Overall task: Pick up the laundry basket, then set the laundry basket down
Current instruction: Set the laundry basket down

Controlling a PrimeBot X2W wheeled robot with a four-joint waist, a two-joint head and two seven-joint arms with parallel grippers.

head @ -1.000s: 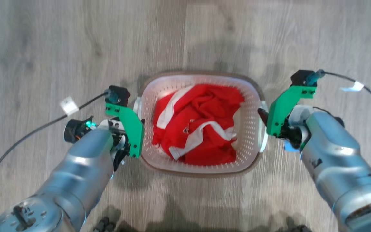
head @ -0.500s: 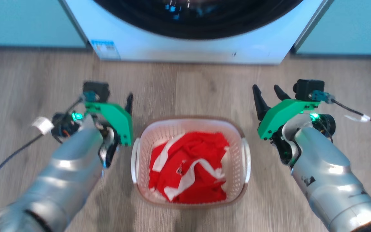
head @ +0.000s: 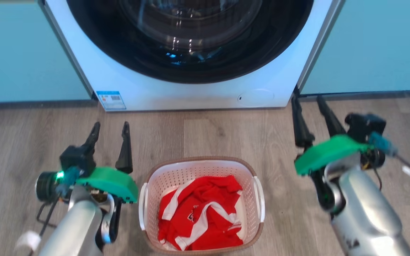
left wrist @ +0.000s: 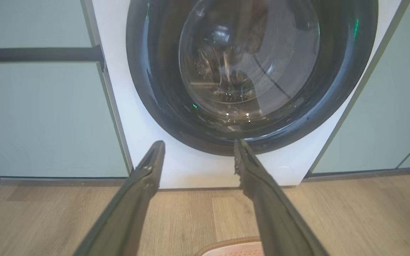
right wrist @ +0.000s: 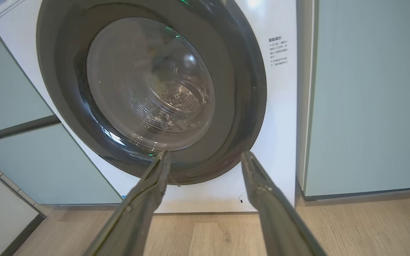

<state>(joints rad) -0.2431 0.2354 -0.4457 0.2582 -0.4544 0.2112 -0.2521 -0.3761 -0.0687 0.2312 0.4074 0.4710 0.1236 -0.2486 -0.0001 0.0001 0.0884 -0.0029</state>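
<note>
Head view: laundry basket (head: 190, 174) sits between left gripper (head: 111, 124) and right gripper (head: 306, 99), both wide, apparently touching neither.

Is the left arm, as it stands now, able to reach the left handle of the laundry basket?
Probably yes. The left gripper, jaws open, is just left of the laundry basket, and only bare floor lies between it and the white left handle.
</note>
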